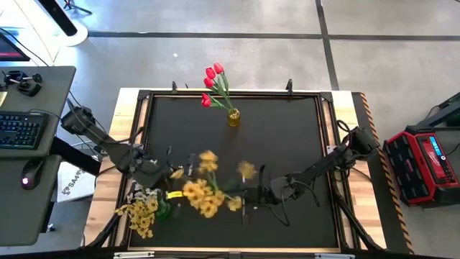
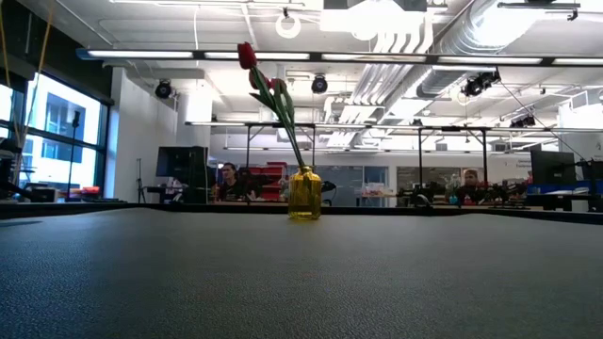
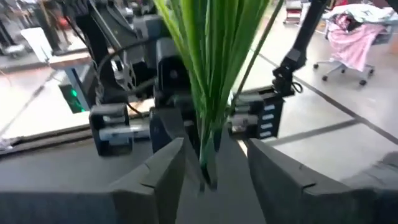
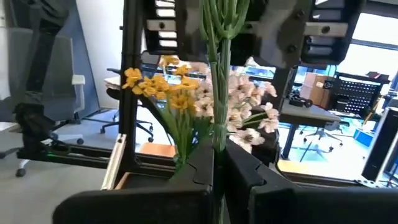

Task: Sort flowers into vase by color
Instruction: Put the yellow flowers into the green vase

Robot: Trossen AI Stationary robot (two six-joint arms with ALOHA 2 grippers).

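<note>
Flowers lie bunched at the near left of the bench (image 1: 287, 122) — a yellow-blossomed cluster (image 1: 142, 214) and a pale white spray (image 1: 146, 194) at the corner, apparently standing in a green vase (image 1: 164, 210), though I cannot make out how they sit in it. Just right of that, my left hand (image 1: 172, 173) has its fingers (image 3: 160, 177) parted, with the green stems (image 3: 208, 93) running between them; whether either finger touches the stems I cannot tell. The yellow bunch (image 1: 203, 193) those stems belong to hangs between my two hands, over the near middle of the bench. Further right, my right hand (image 1: 246, 198) is closed tight on the same stems (image 4: 219, 81), pinching them low, well below the blossoms.

These look light and springy to me — plastic stalks, stiff enough to stay straight but smooth, so they could swivel or slide in a narrow pinch. The heads are top-heavy and soft; I would never grip there. I would take hold on the bare bundle of stems, squarely across several at once, so the bunch does not fan apart.

Far across the bench, the red tulips (image 1: 213, 80) already stand in the yellow vase (image 1: 233, 117), leaning a little to the left.
</note>
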